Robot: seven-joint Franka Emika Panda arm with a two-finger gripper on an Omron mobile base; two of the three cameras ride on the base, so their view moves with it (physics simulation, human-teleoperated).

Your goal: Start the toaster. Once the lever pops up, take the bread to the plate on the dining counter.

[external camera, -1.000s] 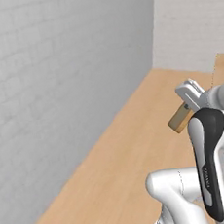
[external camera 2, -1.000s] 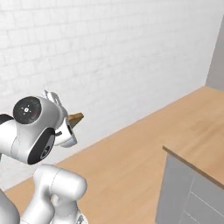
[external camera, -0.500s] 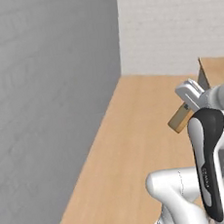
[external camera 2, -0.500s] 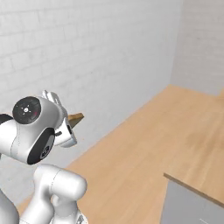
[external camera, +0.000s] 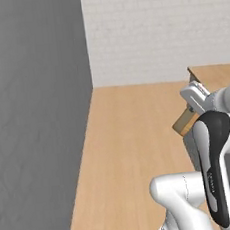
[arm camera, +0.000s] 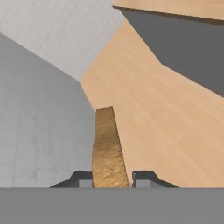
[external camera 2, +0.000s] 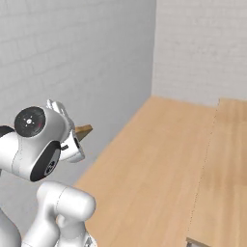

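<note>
My gripper (arm camera: 111, 177) is shut on the bread (arm camera: 107, 146), a tan slice with a darker crust, seen edge-on between the two dark fingertips. In the left base view the bread (external camera: 184, 123) sticks out down-left from the raised gripper (external camera: 191, 113), high over the wooden floor. From the right base view the bread (external camera 2: 85, 129) pokes out to the right of the gripper (external camera 2: 77, 136) beside the arm's round wrist. The toaster and the plate are out of view.
A grey wall (external camera: 37, 120) runs along the left and meets a white brick wall (external camera: 158, 32) at a corner ahead. A wood-topped counter (external camera: 215, 71) with grey sides stands on the right, also as counter (external camera 2: 226, 159) and counter (arm camera: 175, 6); whether it is the dining counter I cannot tell. Wooden floor (external camera: 131, 150) lies between.
The whole picture has swung in both base views: the base has turned, bringing the room corner further left. The gripper still holds the bread the same way.
</note>
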